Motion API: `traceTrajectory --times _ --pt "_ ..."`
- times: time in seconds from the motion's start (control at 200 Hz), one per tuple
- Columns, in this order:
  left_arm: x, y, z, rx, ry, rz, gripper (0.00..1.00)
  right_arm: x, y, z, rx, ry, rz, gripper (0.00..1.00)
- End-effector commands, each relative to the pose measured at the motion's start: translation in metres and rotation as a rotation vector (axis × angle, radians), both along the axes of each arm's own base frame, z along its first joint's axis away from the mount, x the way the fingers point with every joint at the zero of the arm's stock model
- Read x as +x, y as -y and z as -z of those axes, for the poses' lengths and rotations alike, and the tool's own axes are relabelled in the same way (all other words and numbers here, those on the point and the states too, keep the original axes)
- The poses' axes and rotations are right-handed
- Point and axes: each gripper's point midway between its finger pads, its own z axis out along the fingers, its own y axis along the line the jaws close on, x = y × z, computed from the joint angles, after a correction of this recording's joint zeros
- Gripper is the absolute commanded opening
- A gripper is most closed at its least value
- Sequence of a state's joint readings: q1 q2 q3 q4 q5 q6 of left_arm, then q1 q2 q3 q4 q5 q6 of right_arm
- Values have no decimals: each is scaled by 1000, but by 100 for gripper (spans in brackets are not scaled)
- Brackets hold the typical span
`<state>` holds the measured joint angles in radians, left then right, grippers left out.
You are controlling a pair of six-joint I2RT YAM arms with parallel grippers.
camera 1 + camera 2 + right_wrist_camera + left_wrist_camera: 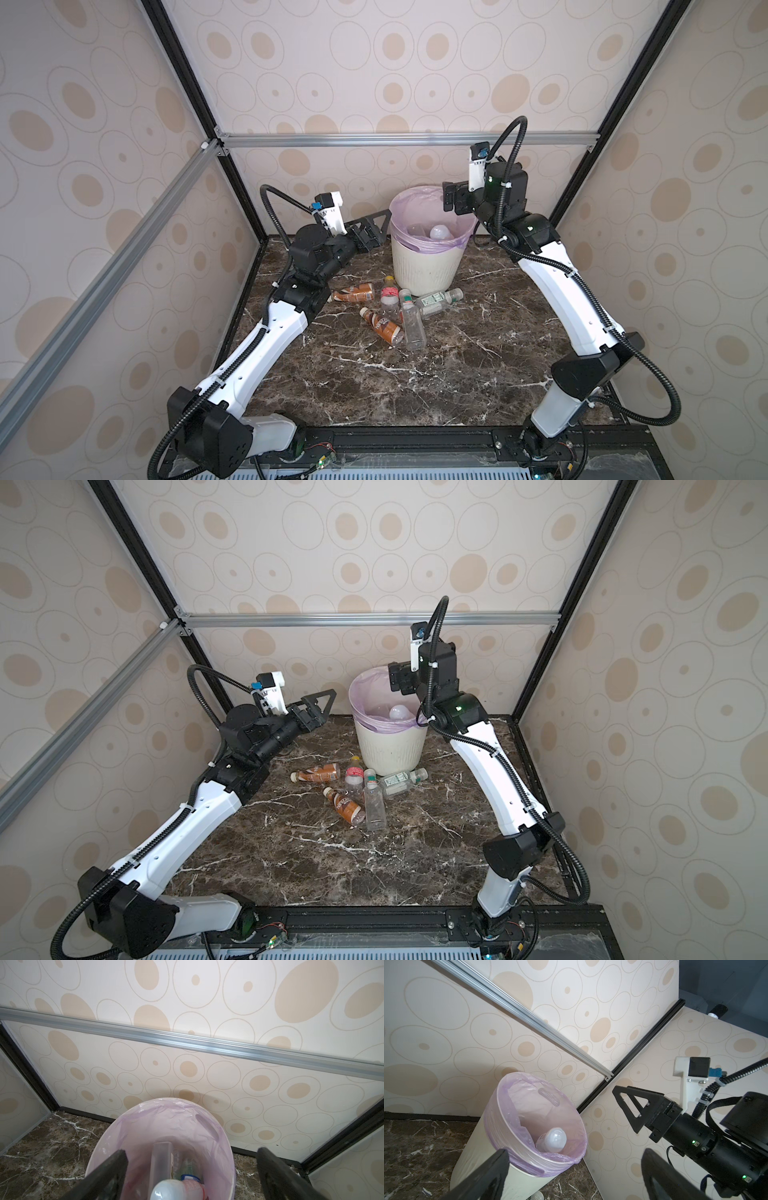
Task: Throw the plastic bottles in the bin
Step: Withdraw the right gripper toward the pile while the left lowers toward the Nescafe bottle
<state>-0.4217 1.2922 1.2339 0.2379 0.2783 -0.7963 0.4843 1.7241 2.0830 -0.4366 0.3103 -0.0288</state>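
The bin stands at the back of the table, off-white with a lilac liner. Inside it lie several plastic bottles, uppermost a pale one with a white bottom. Several more plastic bottles lie in front of the bin: two brown-orange, a clear one, a red-white labelled one and a green-labelled one. My right gripper hangs open and empty over the bin's right rim. My left gripper is open and empty beside the bin's left side.
The marble table is boxed in by patterned walls and a black and aluminium frame close behind the bin. Both arms reach in from the front corners along the sides.
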Motion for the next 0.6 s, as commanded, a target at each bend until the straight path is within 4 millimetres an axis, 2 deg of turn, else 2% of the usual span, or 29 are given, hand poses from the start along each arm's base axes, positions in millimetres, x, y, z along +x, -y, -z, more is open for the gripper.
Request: traceTrajectory --times 0.0,0.18,0.36,0.485,0.595 --pt "-4 0 -6 -12 9 3 99 -3 -1 -5 7 8 -2 99" --pt "-4 0 -4 -16 4 2 99 -4 0 -6 5 6 -4 99" --pt "0 -1 8 -4 -35 -12 99 -8 0 -4 6 -4 -13 99" --pt "13 -14 36 28 -148 -110 99 -15 -9 1 6 -20 -51 99" --pt "21 -29 69 11 -270 -183 99 -27 -34 14 -49 -31 -118 99"
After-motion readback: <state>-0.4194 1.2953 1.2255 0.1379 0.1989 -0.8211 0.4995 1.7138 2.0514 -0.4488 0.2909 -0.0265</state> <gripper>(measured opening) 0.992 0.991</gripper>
